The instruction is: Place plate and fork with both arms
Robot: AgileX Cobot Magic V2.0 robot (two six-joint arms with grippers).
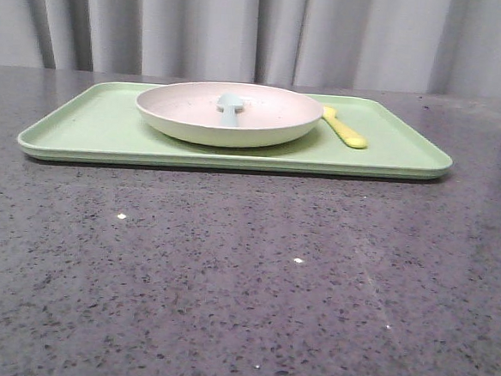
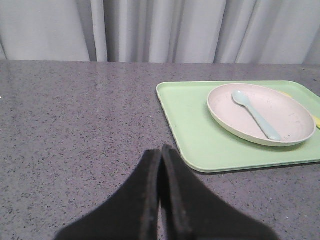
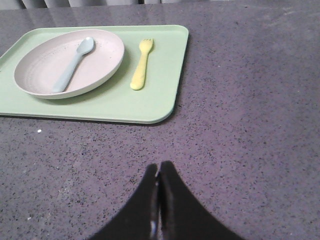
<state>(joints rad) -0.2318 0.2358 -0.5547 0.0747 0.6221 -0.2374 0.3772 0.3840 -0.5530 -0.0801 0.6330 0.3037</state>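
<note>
L gripper [image 2: 161,150] pinched shut, holding nothing, high over the bare table [image 1: 244,282]. From it the tray [image 2: 185,115] sits ahead and off to its right, w/ the plate [image 2: 260,114] on the tray's middle, a blue spoon [image 2: 255,114] lying in it. Plate's the nearer job for the L arm, I'd say.

Plate: round, shallow, pinkish-cream inside, greenish-cream rim, upright.

Fork [image 3: 141,71] lies on the tray just beside the plate's right edge, not touching as far as I can tell. Small, yellow, tines pointing away from the robot, handle end toward it, long axis approx. front-to-back.

R gripper [image 3: 159,172] also closed, empty, well short of the tray; fork is ahead and a bit left of it, so R arm is closer to the fork.
</note>
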